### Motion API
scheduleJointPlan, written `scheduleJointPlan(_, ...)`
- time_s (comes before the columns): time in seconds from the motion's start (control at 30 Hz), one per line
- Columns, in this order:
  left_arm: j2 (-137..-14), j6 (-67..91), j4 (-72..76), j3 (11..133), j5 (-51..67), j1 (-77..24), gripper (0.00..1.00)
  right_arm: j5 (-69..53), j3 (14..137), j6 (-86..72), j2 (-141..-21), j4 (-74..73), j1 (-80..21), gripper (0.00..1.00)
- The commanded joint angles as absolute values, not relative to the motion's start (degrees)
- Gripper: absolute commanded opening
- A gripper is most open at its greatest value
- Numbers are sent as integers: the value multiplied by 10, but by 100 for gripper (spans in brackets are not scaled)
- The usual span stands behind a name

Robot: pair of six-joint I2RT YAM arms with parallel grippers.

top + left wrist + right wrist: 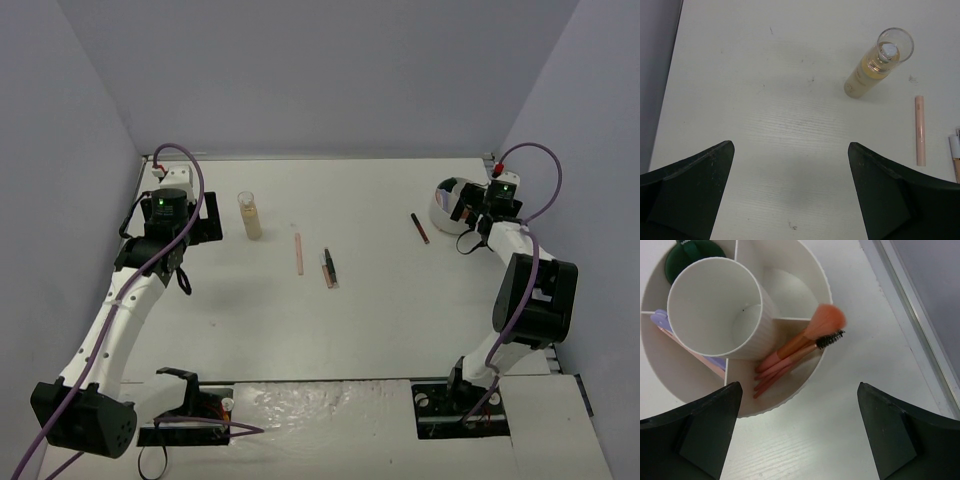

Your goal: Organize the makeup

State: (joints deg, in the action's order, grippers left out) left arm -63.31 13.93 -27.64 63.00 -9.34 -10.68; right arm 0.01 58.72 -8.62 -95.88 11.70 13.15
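A clear bottle of beige liquid [250, 216] [873, 65] stands upright at the back left of the table. My left gripper [204, 218] [790, 145] hangs open over bare table just left of it, holding nothing. A pink stick [298, 253] [920, 130] and a dark stick [329, 268] [955, 156] lie mid-table, with a dark red stick [420, 228] further right. My right gripper [468, 212] [797, 385] is open and empty over the near rim of the white divided bowl [443, 200] [790, 402]. That bowl holds pink brushes [790, 352], a green disc [680, 265] and a lilac stick [662, 320].
A tall white cup [715, 305] stands in the middle of the bowl. Grey walls close off the table at the back and both sides; the right wall's foot [920, 315] runs close beside the bowl. The arm bases sit at the near edge.
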Motion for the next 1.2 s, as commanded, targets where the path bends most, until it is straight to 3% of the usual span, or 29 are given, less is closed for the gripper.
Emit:
scheduleJointPlan(0.0, -622, 145, -250, 646, -93, -102, 97, -32, 595, -87, -925, 125, 122, 98)
scheduleJointPlan(0.77, -624, 146, -250, 645, -88, -102, 97, -58, 628, -74, -835, 85, 103, 99)
scheduleJointPlan(1.17, -624, 146, -250, 645, -87, -102, 97, -13, 658, -109, -869, 83, 158, 98)
